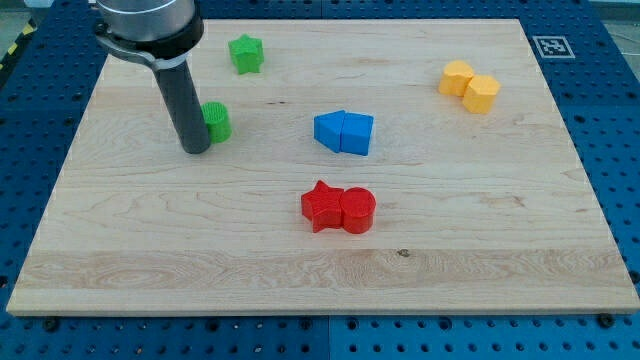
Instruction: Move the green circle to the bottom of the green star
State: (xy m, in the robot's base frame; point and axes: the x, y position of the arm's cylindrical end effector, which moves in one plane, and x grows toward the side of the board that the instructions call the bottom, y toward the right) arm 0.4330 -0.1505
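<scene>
The green star (246, 53) lies near the view's top, left of centre, on the wooden board (480, 240). The green circle (216, 121) lies below it and a little to the left. My tip (195, 149) stands against the circle's left side, touching it or nearly so, and the rod hides part of the circle.
Two blue blocks (344, 132) sit together at the board's centre. A red star (321, 205) and a red circle (358, 210) touch below them. Two yellow blocks (469, 86) sit at the upper right.
</scene>
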